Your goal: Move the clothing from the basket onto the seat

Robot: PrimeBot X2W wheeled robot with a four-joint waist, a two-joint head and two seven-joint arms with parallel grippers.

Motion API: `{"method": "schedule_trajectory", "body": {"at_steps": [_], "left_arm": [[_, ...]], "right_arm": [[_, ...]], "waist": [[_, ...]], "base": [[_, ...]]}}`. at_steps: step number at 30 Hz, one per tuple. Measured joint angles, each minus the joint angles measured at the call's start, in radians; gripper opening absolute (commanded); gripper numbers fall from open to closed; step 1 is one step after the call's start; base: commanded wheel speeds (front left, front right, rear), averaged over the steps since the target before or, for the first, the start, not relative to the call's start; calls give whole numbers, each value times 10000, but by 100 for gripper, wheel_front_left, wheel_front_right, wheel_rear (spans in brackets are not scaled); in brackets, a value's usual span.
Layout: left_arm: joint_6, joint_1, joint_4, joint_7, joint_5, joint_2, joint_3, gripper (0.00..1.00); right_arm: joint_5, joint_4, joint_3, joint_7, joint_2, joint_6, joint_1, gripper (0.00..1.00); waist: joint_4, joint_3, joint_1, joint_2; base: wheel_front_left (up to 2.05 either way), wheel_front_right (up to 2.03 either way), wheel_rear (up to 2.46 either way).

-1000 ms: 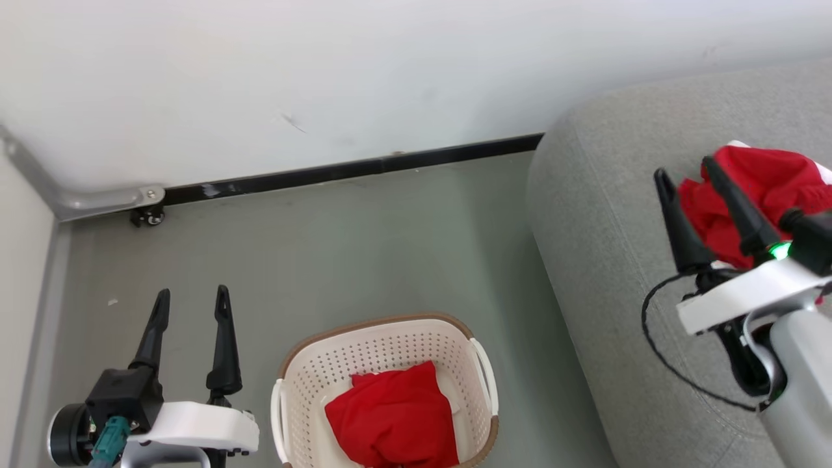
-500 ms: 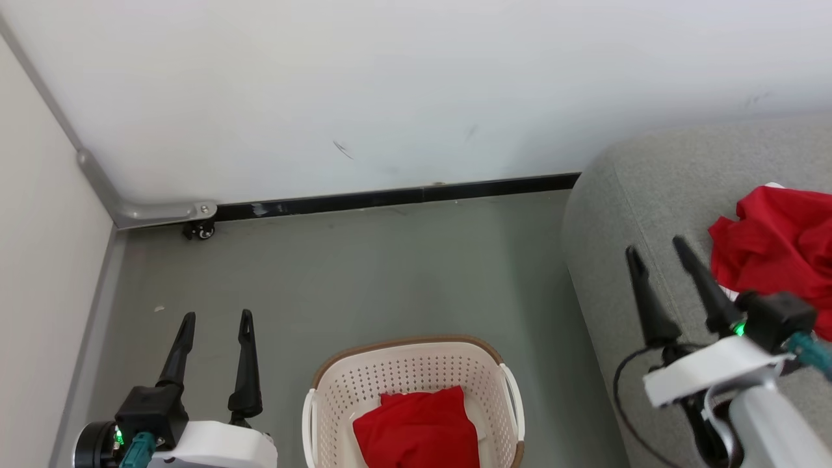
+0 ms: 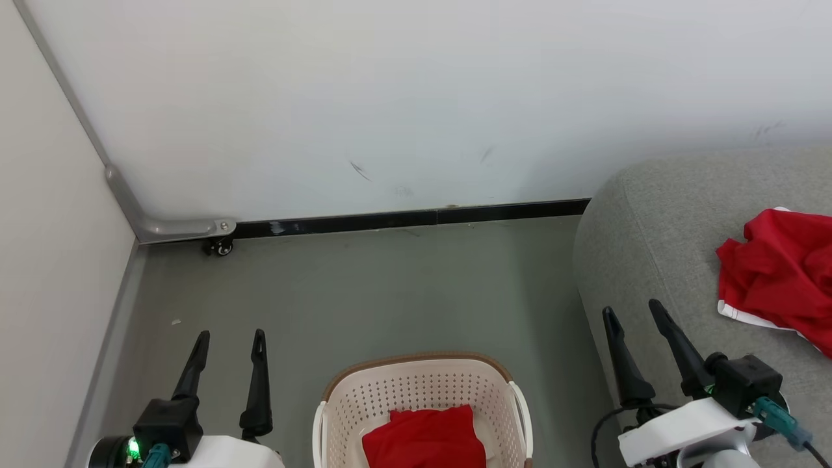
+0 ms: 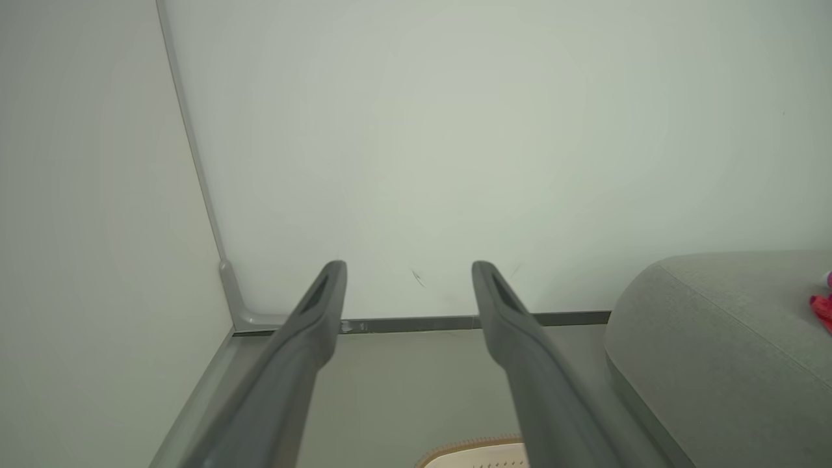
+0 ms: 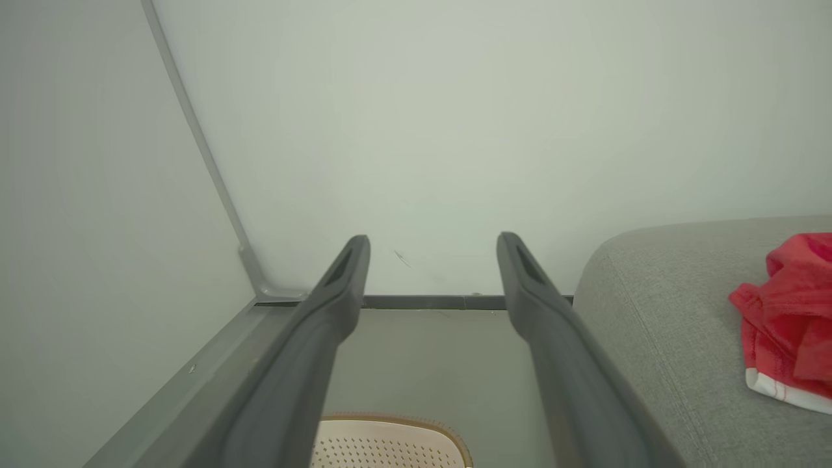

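Clothing (image 3: 422, 441) in the basket (image 3: 390, 390) is cut off by the bottom edge; left gripper (image 3: 231, 334) and right gripper (image 3: 630, 307) fingers spread.

Left gripper (image 3: 231, 334) sits low-left in head view, fingers spread, pointing up-frame, nothing between them, green LED (image 3: 133, 448) lit at the wrist; right gripper (image 3: 630, 307) sits low-right, fingers likewise spread and empty, leaning slightly left, white wrist housing (image 3: 682, 432) below them.
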Motion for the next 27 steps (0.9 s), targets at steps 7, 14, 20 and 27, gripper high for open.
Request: {"method": "schedule_trajectory", "body": {"at_steps": [7, 14, 20, 27], "left_arm": [[-2, 176, 140, 0, 69, -2, -13, 100], [-2, 177, 138, 0, 69, -2, -4, 100], [-48, 177, 128, 0, 69, -4, 6, 100], [-50, 177, 125, 0, 69, -12, 6, 100]], "right_arm": [[-477, -303, -251, 6, 307, 0, 525, 100], [-851, -675, -378, 94, 479, 0, 858, 100], [-940, -1030, -510, 198, 552, 0, 1086, 100], [-1011, -1356, -648, 311, 589, 0, 1152, 100]], "waist": [[-30, -113, 0, 0], [-81, -153, 0, 0], [-142, -141, 0, 0], [-169, -97, 0, 0]], "base": [[0, 0, 0], [0, 0, 0], [0, 0, 0], [0, 0, 0]]}}
